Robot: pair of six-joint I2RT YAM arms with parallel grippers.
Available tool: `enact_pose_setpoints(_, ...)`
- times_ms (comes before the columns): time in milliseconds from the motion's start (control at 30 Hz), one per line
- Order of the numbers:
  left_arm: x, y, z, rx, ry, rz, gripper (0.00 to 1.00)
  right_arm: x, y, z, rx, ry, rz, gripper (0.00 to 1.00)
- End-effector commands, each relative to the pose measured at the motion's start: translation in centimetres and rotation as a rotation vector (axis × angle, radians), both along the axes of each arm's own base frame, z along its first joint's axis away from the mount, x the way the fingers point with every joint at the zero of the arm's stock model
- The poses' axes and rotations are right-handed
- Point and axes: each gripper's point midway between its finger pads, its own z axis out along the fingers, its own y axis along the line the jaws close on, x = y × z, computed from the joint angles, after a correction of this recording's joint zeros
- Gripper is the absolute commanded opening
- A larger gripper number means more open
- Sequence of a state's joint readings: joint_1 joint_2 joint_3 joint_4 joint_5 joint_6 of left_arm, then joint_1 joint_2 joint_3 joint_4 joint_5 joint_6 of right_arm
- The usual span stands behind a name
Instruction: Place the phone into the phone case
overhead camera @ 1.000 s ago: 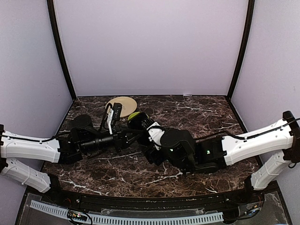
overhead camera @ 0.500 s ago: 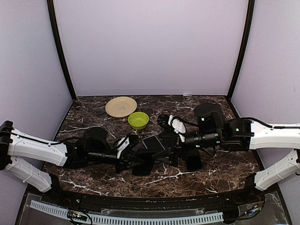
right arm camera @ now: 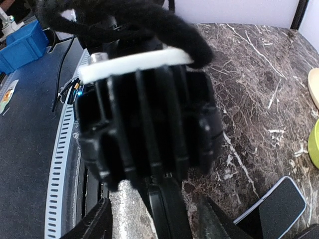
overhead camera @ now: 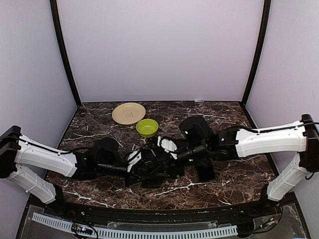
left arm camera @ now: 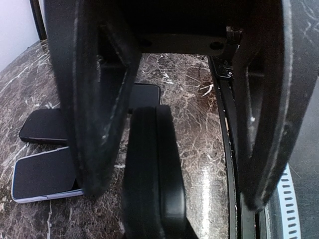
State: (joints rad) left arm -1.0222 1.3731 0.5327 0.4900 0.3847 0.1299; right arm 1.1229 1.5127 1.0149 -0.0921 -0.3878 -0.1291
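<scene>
Marble tabletop [left arm camera: 194,109] lies under a black phone [left arm camera: 149,149] standing on edge inside the left claw [left arm camera: 167,196]. The right claw [right arm camera: 157,226] seems to straddle it too, but neither grip can be told. Loosely held, it could topple short of the phone case [left arm camera: 42,179] nearby.

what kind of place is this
Probably a robot test booth, not a home: plain lavender walls box in a marble-look table, two arms are bolted at its near edge, and loose props, a phone, plate and bowl, lie on it.
</scene>
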Motion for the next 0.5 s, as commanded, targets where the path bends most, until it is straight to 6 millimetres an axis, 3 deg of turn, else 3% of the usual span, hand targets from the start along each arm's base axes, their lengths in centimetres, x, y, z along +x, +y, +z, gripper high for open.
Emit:
enact_pose_setpoints(0,-0.2,-0.9,2.2,-0.093,-0.057,-0.037,0.0,1.1,1.3,0.9,0.086,0.009,0.014,0.54)
enact_pose_setpoints(200,-0.3,-0.8,1.8,-0.085,-0.053,-0.042,0.0,2.2,1.4,-0.8,0.057,0.027,0.0,0.46)
enact_pose_setpoints(300,-0.4,-0.8,1.7,-0.083,-0.048,-0.048,0.0,2.4,1.3,-0.6,0.073,0.04,0.0,0.33)
enact_pose_setpoints(433,-0.4,-0.9,1.5,-0.083,-0.034,-0.046,0.0,2.4,1.0,-0.7,0.073,0.039,0.008,0.0)
enact_pose_setpoints(467,-0.4,-0.9,1.6,-0.086,-0.028,-0.044,0.0,2.5,0.8,-0.8,0.07,0.038,0.006,0.0)
